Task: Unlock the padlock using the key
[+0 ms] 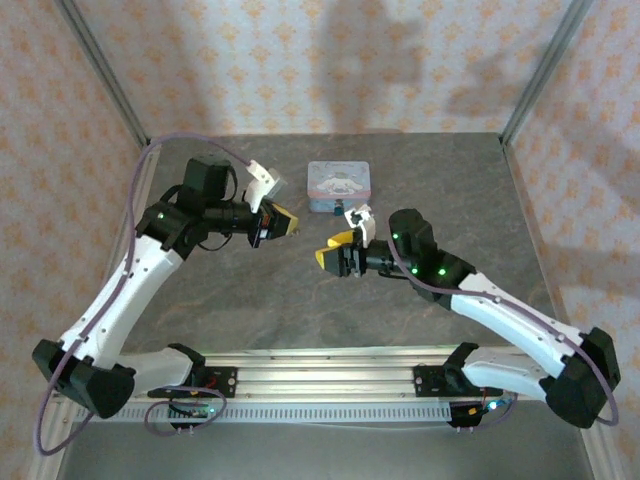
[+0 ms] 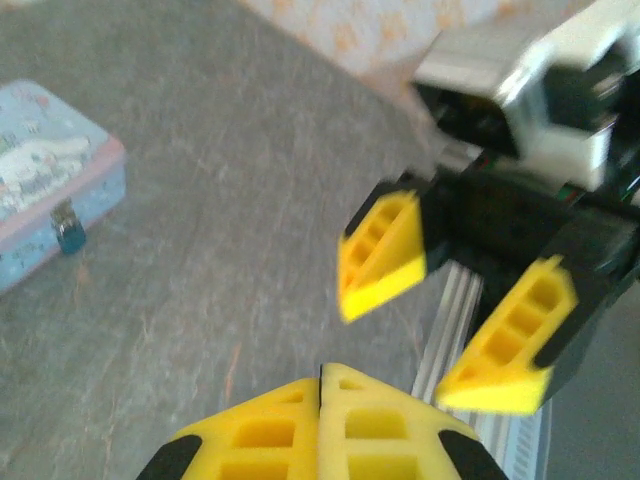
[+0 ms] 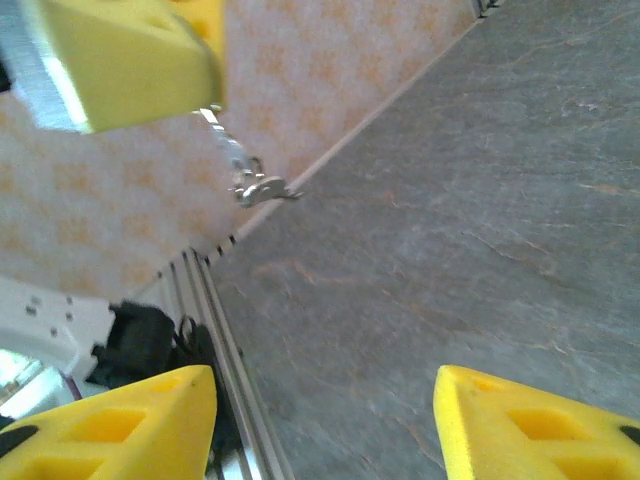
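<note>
In the right wrist view the thin metal key [image 3: 246, 182] sticks out from the yellow tips of my left gripper [image 2: 321, 372], which is shut on it above the table. My right gripper [image 3: 322, 385] faces it a short way off, open, with nothing between its fingers [image 2: 385, 255]. From above, the left gripper [image 1: 290, 222] and the right gripper [image 1: 333, 257] point at each other mid-table. The tiny dark blue-teal padlock [image 2: 68, 230] hangs on the front of the light-blue tin [image 2: 40, 180], apart from both grippers.
The cartoon-printed tin [image 1: 338, 186] lies at the back middle of the grey table [image 1: 450, 190]. The metal base rail [image 1: 330, 365] runs along the near edge. Patterned walls close in the back and both sides.
</note>
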`<action>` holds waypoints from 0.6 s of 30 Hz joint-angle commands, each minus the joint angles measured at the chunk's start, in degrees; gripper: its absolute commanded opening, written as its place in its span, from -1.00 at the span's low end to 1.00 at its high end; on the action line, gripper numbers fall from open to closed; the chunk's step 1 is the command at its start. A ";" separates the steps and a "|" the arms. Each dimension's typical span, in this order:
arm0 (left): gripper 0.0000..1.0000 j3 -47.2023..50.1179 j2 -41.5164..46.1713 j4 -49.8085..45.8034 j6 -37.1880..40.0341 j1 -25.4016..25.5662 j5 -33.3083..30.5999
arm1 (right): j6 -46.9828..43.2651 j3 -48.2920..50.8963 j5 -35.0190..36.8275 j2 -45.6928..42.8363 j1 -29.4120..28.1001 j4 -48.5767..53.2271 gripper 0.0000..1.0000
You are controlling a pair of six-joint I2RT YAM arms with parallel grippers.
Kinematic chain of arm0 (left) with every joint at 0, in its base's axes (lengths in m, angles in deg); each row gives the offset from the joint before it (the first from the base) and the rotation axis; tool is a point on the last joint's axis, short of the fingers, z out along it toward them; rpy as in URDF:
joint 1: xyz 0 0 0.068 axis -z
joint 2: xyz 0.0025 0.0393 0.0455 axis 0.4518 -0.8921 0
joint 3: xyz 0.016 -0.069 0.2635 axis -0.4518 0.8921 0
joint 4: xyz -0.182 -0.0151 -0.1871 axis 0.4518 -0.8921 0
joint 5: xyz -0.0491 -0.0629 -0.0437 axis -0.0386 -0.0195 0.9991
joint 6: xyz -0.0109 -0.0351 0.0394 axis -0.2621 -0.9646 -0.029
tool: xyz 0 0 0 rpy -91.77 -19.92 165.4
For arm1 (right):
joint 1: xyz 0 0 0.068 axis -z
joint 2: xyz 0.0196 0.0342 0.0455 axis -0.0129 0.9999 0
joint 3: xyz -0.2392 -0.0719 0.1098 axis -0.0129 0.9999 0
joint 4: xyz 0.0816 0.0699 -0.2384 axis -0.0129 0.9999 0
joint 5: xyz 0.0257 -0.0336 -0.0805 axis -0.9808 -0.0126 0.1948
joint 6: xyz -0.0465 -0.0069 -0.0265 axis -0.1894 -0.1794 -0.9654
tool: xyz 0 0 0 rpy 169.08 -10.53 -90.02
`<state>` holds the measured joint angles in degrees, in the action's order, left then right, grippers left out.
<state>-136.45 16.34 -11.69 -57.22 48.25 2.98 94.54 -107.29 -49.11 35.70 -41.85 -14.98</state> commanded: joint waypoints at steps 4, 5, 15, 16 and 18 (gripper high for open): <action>-1.00 -6.10 -5.04 -17.85 12.74 0.24 5.24 | -7.50 -3.73 -1.53 1.74 -1.29 3.33 0.21; -1.00 -6.61 -5.41 -18.59 13.33 0.26 6.29 | -7.49 -4.62 -2.30 3.10 -1.80 2.14 0.21; -1.00 -7.32 -6.14 -20.57 14.23 0.32 9.90 | -6.28 -10.02 -7.48 12.58 -5.65 -4.59 -0.05; -1.00 -7.29 -6.14 -20.65 14.22 0.31 10.19 | -6.31 -10.08 -7.60 12.83 -5.66 -4.91 -0.20; -1.00 -7.21 -6.18 -20.76 14.31 0.31 10.23 | -6.17 -9.95 -7.32 12.98 -5.75 -5.17 -0.65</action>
<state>-142.22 9.93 -30.18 -44.13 48.25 10.83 88.79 -115.44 -55.01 48.70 -47.38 -16.77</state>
